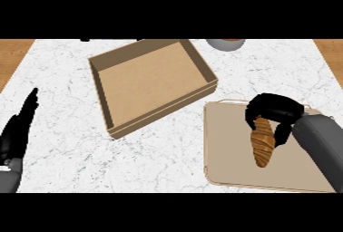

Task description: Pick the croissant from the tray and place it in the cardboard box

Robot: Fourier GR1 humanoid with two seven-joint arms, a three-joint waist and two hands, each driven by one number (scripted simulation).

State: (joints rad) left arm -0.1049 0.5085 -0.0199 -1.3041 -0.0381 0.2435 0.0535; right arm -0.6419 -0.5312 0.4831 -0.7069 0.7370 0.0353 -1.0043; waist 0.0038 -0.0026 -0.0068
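Treat the croissant (262,147), lying on the tray (224,156) beneath the right hand (275,108) curled round its far end, as light, flaky and easily crushed, and favour the thicker middle over the brittle tips.

probably a kitchen: white marble counter (167,149), a croissant (262,145) on a beige tray (227,158).

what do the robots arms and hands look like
Both hands are black. The right hand has thick, rounded fingers; the left hand shows as a slim dark shape tapering to a tip. Each joins a smooth grey forearm: the right forearm broad and rounded, the left forearm barely in view. No cables, markings or sleeves show.
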